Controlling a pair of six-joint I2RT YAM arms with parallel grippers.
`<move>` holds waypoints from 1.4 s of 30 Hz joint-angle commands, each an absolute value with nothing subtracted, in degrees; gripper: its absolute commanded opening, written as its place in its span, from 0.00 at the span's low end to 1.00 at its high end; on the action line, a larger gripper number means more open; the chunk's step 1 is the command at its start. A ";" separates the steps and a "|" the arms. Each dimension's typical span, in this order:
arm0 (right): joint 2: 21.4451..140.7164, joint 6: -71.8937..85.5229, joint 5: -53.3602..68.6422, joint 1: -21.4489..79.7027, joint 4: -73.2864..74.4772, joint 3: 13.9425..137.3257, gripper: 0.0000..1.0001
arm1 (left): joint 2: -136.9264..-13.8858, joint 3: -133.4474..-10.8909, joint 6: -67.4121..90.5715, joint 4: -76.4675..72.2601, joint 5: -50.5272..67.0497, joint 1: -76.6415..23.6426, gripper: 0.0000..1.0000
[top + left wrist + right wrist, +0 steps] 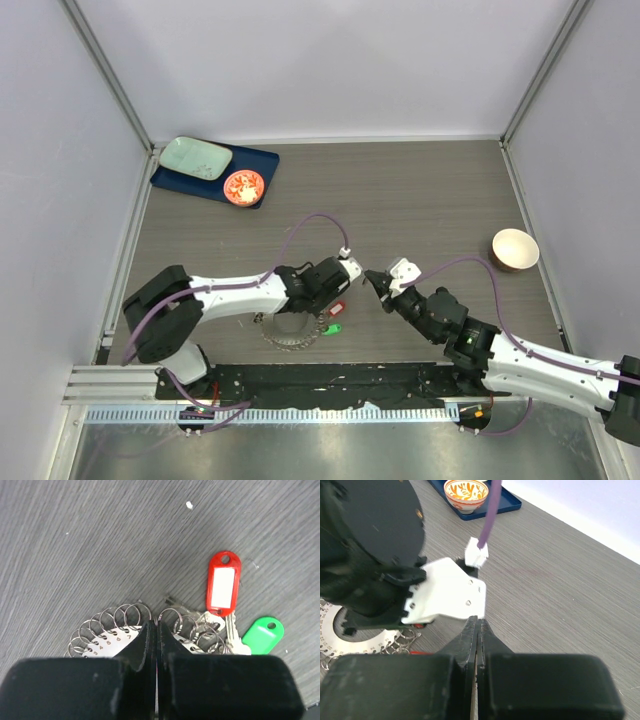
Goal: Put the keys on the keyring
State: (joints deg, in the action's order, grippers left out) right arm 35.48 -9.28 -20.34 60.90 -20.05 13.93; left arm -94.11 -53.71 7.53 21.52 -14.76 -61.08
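Grey wood-grain table [430,190] is seen under both arms, which are brought together near its middle. The keyring [107,639], a flat metal disc edged with small wire loops, is laid on the table close to the near edge, partly covered from above by the left arm. The left gripper [153,630] is held right over the ring's rim, its jaws pressed together with nothing seen between them; whether the ring is touched cannot be told. Just beside the ring, on its right in the wrist view, the red-tagged key [223,582] and the green-tagged key [263,636] are found lying on the table, their metal blades tangled among the loops there. The red tag is laid flat with a white label facing up.

The right gripper [476,630] is also clamped shut, on a small thin thing, and is held off the table just beside the left arm's wrist. At the far left corner a blue tray [262,160] is set, on which a pale green plate [195,157] and an orange-red dish [243,187] are placed. A beige bowl [515,249] is set well apart on the right.
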 commanded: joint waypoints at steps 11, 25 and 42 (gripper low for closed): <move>32.17 -8.09 -16.62 61.08 -14.95 19.86 0.01 | -69.71 -38.25 4.13 2.12 -6.70 -59.16 0.00; 34.27 -7.64 -5.19 61.00 -12.39 23.29 0.01 | -57.48 -24.88 7.47 -28.54 30.39 -41.67 0.00; 37.00 -13.53 7.99 61.08 -10.02 24.96 0.01 | -55.11 -22.50 2.73 -32.61 44.56 -41.48 0.00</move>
